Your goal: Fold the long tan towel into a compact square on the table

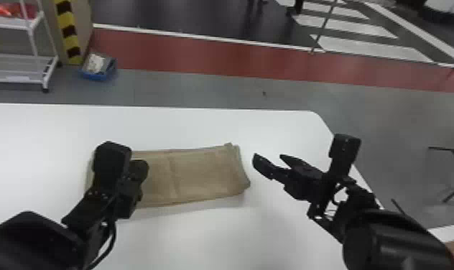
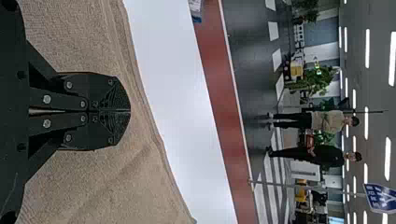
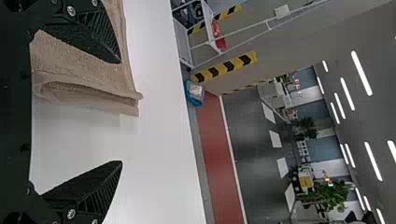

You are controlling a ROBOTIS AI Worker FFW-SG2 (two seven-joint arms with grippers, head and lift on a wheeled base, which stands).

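Had room to pass over the table (image 1: 201, 127) beyond the towel (image 1: 201, 176) and in front. Was blocked by the left gripper (image 1: 129, 190) above its left part, the right gripper (image 1: 269, 157) near its right end.

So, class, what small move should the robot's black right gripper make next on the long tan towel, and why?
Probably ease the right gripper leftward around the right end of the towel: its fingers stand open just beyond that end, while the black left gripper is shut over the left part.
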